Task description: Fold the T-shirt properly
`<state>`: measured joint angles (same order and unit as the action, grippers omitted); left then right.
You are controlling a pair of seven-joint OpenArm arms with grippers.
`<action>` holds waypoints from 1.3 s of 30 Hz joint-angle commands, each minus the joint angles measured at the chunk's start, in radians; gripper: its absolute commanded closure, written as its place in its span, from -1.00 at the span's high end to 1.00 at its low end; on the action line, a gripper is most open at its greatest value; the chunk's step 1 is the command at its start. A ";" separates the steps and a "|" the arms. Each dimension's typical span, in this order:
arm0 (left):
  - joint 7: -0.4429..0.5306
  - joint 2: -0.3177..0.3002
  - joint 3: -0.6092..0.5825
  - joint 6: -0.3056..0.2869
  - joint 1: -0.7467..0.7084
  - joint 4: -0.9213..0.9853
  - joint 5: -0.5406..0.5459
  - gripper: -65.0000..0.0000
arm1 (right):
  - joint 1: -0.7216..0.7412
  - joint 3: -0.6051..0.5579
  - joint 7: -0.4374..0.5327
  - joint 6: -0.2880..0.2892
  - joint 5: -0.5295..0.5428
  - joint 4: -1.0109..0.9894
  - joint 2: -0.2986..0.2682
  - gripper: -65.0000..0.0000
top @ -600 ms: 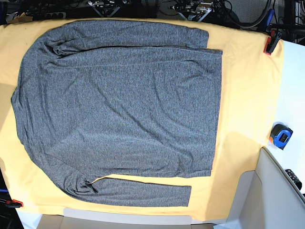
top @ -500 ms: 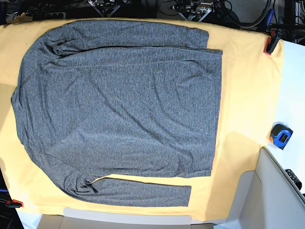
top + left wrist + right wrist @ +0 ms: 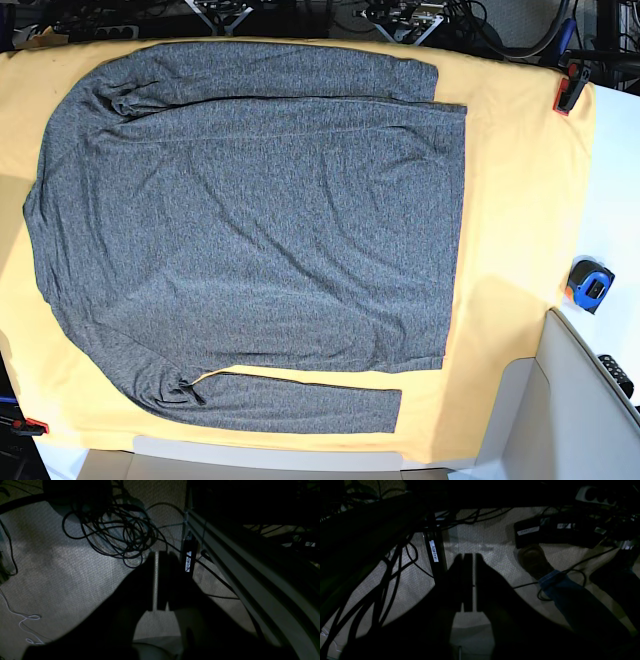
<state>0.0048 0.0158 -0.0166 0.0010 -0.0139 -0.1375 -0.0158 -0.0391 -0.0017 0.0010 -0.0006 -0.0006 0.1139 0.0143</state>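
So, from my seat at the controls, the big heathered dark-grey long-sleeved knit T-shirt is lying spread flat on the yellow-orange cloth that covers the table, filling most of the base view. Its hem edge faces 3 o'clock and the shoulders sit over at 9 o'clock. One sleeve runs along the 12 o'clock edge of the body, the other along the 6 o'clock edge, both laid alongside the torso. Lots of soft wrinkles across the fabric.

Both grippers show up at the top edge of the base view. Both wrist cameras are looking down at a dim grey carpet floor. The left gripper has its jaws pressed nearly together — just a thin sliver of light between them, and nothing in them. Past it at 11 o'clock there's a tangle of black cables. The right gripper looks the same: jaws closed, empty. At its 2 o'clock I can see a brown shoe with a blue jeans leg.

On the table, a blue-and-black tape measure sits off the cloth at 3 o'clock, and a red clamp grips the cloth's edge at 2 o'clock.
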 commanded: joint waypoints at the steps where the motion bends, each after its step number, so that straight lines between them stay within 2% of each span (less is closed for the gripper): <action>1: 0.008 -0.003 0.004 0.003 -0.001 -0.003 0.001 -1.00 | -0.003 -0.002 0.007 0.001 0.003 0.002 -0.001 -1.00; 20: 0.010 -0.003 0.004 0.003 -0.002 -0.003 0.001 -1.00 | -0.011 -0.002 0.009 0.001 0.003 0.007 -0.001 -1.00; 31: 0.016 -0.003 0.004 0.003 -0.039 -0.007 0.001 -1.00 | -0.117 -0.002 0.009 0.001 0.003 0.165 -0.001 -1.00; 39: 0.051 -0.004 0.002 0.003 -0.159 -0.210 0.001 -1.00 | -0.246 -0.002 0.009 0.003 0.003 0.312 -0.001 -1.00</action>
<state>0.0490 0.0132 -0.0166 0.0010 -0.1669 -0.3416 -0.0158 -0.2813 -0.0017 -0.0029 -0.0002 0.0021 0.4187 0.0143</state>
